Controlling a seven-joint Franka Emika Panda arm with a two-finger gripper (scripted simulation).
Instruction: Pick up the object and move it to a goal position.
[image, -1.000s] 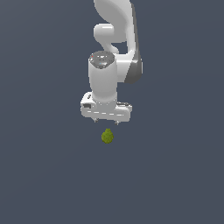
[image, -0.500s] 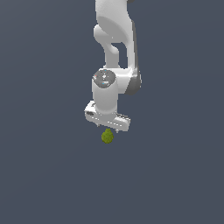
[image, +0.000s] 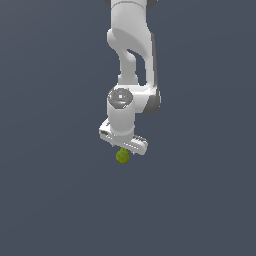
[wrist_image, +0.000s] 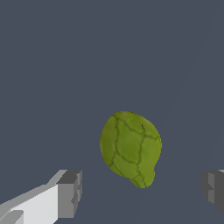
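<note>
Since a second ago the arm has come down, so the gripper (image: 123, 145) now sits right over the object (image: 122, 156), where before a clear gap showed between them. In the wrist view the gripper (wrist_image: 142, 192) has its jaws spread wide, one grey fingertip (wrist_image: 70, 194) on each side, with the object (wrist_image: 130, 148) lying between them but touching neither; nothing is held. The object is an olive-green lump with dark lines across its bumpy skin and one narrower end. It rests on a plain dark blue-grey surface (image: 60, 200) that fills both views without any visible edge. Farther back, the white arm (image: 131, 45) rises out of the frame.
</note>
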